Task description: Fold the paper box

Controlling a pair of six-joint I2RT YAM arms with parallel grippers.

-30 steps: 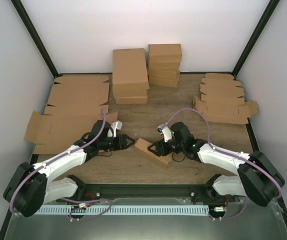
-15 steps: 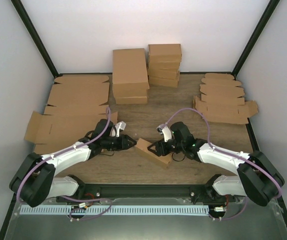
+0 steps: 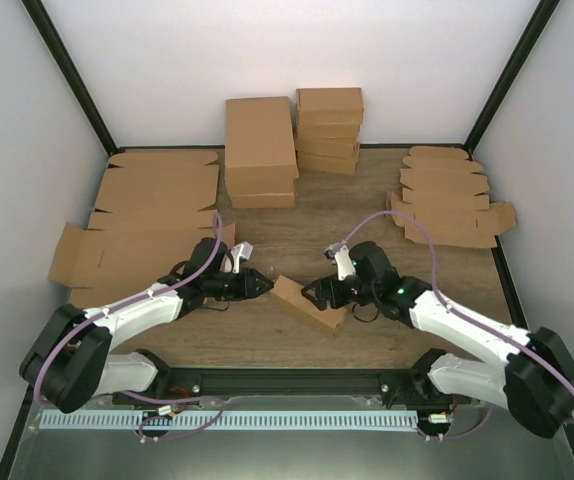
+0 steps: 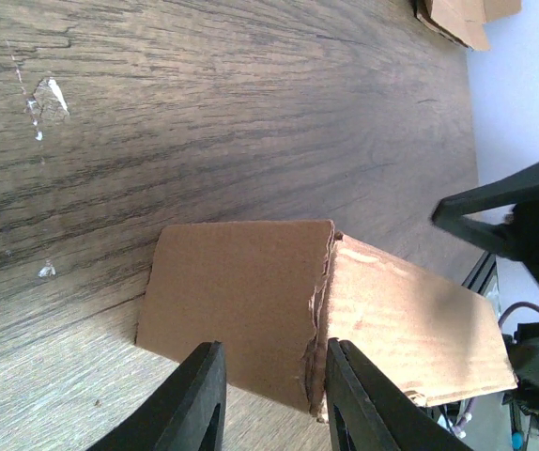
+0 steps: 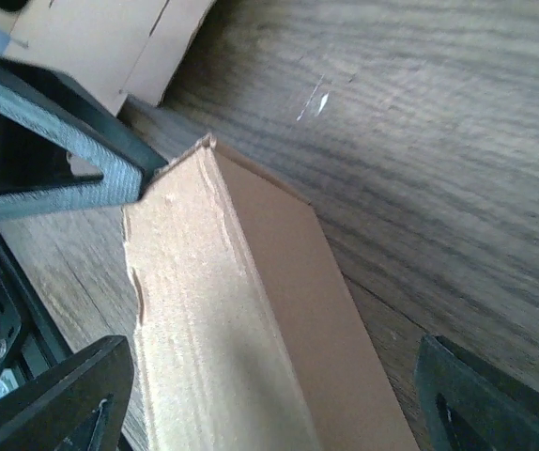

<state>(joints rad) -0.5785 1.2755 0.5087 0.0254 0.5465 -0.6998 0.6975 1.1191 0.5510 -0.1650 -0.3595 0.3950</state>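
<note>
Where white walls (image 3: 267, 50) close round the wood-grain table (image 3: 367, 215), flat brown cardboard blanks (image 3: 157, 195) and stacked brown boxes (image 3: 260, 150) line its edges. The small brown paper box (image 3: 307, 303) lies front-centre, left fingers (image 4: 204, 399) narrowly apart at its end, right fingers (image 5: 53, 399) wide astride it.

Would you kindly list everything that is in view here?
paper box: one, brown, table centre, between the hands
large boxes: about three stacked, brown, back centre
small boxes: about five stacked, brown, beside them
flat blanks: several, brown, left side
smaller flat blanks: several, brown, right side
table: one, dark wood
left hand: one, black, mostly closed, at the box's end
right hand: one, black, open, astride the box
</note>
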